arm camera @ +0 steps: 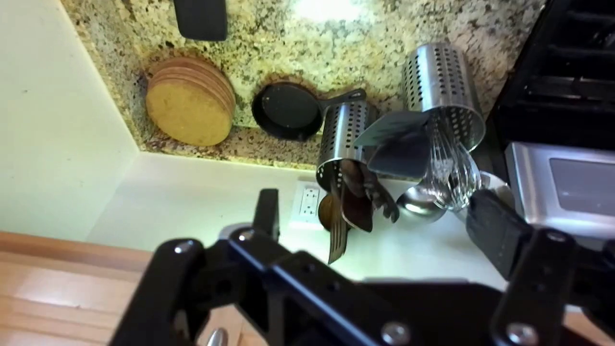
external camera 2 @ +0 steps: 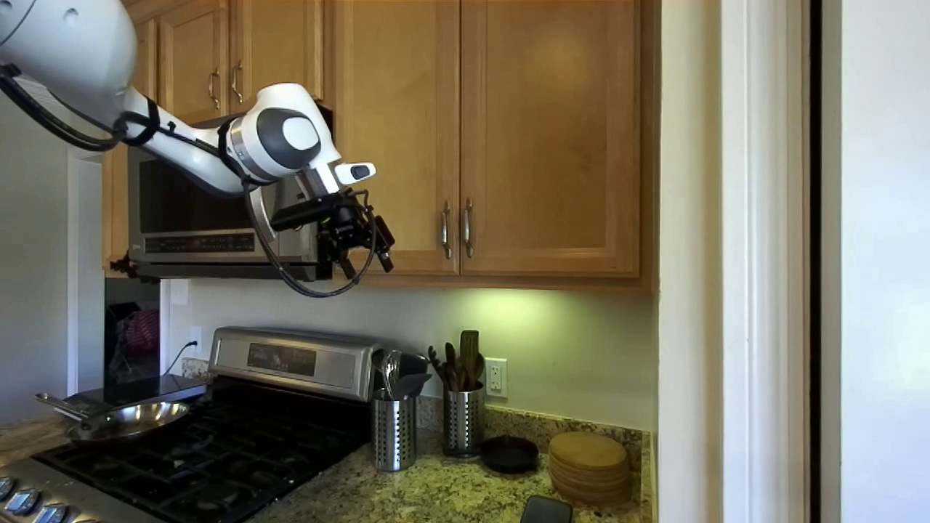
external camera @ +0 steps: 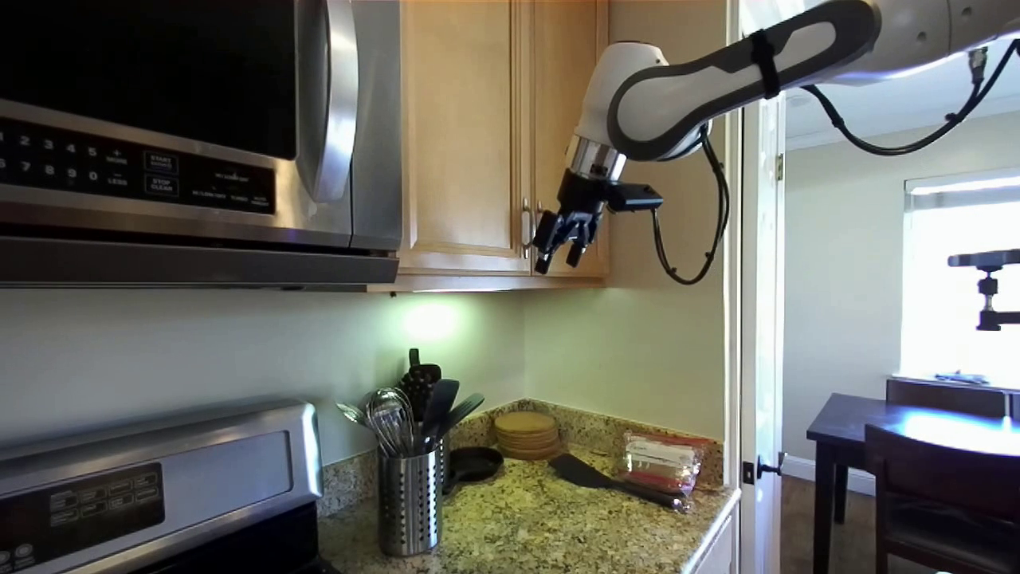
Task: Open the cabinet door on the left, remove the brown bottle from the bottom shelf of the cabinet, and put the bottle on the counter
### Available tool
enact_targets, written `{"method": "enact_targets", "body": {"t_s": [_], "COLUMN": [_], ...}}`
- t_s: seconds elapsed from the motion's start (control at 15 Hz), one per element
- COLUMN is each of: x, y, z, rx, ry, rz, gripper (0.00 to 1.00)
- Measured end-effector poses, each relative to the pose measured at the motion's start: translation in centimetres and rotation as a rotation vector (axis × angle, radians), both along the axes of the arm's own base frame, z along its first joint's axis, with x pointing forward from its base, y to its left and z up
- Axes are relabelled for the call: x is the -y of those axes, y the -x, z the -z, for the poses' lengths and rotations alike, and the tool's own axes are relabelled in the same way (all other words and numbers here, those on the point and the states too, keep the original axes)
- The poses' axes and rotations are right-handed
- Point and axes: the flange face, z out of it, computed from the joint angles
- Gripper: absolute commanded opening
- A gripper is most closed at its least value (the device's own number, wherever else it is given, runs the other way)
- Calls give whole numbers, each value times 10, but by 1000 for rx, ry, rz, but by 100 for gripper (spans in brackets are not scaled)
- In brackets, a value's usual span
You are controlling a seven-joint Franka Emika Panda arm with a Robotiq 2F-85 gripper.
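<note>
The white arm (external camera: 709, 86) reaches in from two o'clock in an exterior view, its wrist (external camera: 596, 158) bent downward. The claw (external camera: 559, 260) hangs below, aimed at about seven o'clock, its two fingers (arm camera: 266, 214) spread wide apart; in the wrist view they stand toward seven and four o'clock.

Speckled granite counter (external camera: 526, 536): round black skillet (arm camera: 288, 110)
Near skillet: tan disc stack (arm camera: 192, 101), two perforated steel cylinders (external camera 2: 395, 436), black spatula (external camera: 591, 474)
Apart from skillet: clear-red plastic packet (external camera: 663, 462)
</note>
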Motion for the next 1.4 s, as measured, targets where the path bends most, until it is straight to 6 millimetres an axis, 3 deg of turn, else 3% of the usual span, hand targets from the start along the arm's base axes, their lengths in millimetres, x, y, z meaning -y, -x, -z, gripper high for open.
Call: {"method": "enact_targets", "body": {"t_s": [0.33,0.6,1.2,1.27,1.4], "x": [24,39,65,67,73], "y": [-7,-14,-72,-76,-84], "z": [-49,-68,-44,-43,-45], "rx": [162,263,307,310,318], "ry": [-31,-51,-59,-58,-55], "rz": [53,83,109,112,117], "gripper": [100,100,100,75,67]}}
